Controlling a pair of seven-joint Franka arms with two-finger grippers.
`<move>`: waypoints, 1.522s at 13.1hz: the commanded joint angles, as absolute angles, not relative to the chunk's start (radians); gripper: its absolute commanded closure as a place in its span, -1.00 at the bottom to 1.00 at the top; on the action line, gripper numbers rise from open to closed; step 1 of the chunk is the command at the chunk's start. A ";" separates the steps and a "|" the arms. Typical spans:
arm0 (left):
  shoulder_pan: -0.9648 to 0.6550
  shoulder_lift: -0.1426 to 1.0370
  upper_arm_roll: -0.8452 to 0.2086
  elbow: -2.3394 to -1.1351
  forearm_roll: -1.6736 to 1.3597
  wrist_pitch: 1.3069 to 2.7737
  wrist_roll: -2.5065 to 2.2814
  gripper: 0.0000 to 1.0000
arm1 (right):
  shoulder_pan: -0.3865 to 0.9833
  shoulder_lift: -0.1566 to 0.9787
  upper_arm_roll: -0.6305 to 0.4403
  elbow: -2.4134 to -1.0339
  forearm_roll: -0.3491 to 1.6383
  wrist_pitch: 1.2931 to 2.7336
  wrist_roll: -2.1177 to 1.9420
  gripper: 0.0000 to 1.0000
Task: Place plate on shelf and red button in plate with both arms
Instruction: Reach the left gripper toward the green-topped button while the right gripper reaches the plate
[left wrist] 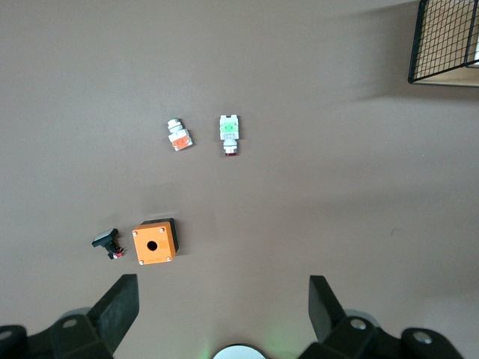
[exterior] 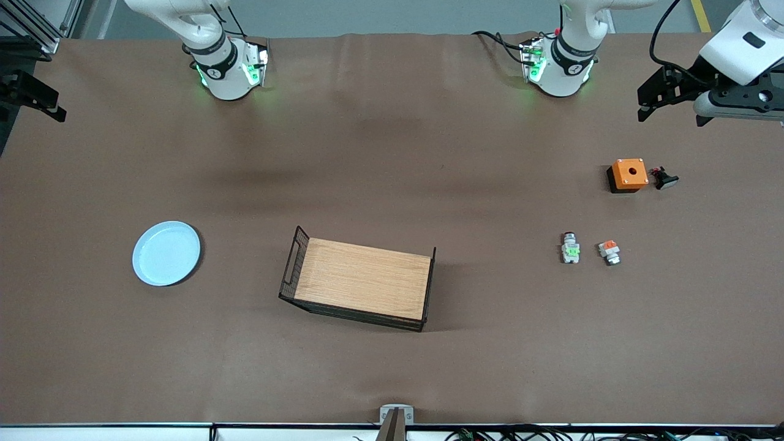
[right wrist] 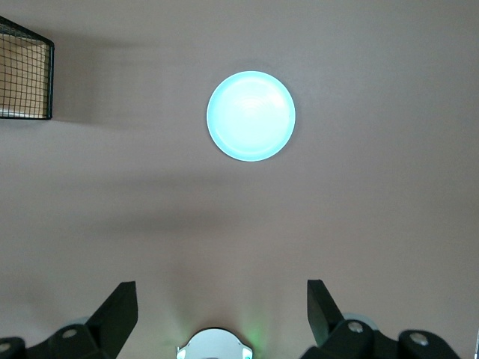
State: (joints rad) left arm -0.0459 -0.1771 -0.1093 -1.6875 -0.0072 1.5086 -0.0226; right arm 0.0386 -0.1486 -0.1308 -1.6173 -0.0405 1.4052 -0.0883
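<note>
The pale blue plate [exterior: 165, 253] lies flat on the table toward the right arm's end; it also shows in the right wrist view [right wrist: 251, 115]. The red button [exterior: 571, 247], grey-white with a green patch, lies toward the left arm's end beside a similar piece with an orange patch [exterior: 609, 252]; it also shows in the left wrist view [left wrist: 230, 132]. My left gripper [exterior: 670, 113] [left wrist: 224, 299] hangs open and empty high over the table near its base. My right gripper [right wrist: 222, 299] is open and empty, high near its base; its fingers [exterior: 37, 98] show at the front view's edge.
A wooden tray with a black wire frame [exterior: 361, 282] stands mid-table between the plate and the button. An orange box with a hole [exterior: 629, 174] and a small black piece [exterior: 664, 178] lie farther from the front camera than the button.
</note>
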 commanded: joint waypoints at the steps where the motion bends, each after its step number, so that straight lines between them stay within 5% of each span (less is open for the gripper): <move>1: -0.044 -0.190 -0.115 -1.698 0.003 1.511 -0.023 -1.00 | 0.035 -0.132 -0.129 -1.594 -0.049 1.402 -0.087 -1.00; 10: -0.041 -0.094 -0.112 -1.748 0.005 1.626 -0.008 -1.00 | 0.021 -0.058 -0.133 -1.583 -0.041 1.407 -0.087 -1.00; 14: -0.015 -0.049 -0.112 -2.012 0.011 1.982 -0.002 -1.00 | 0.017 -0.012 -0.133 -1.579 -0.040 1.407 -0.087 -1.00; 20: 0.021 0.170 -0.112 -2.068 0.040 2.225 0.034 -1.00 | 0.015 0.098 -0.133 -1.571 -0.051 1.416 -0.087 -1.00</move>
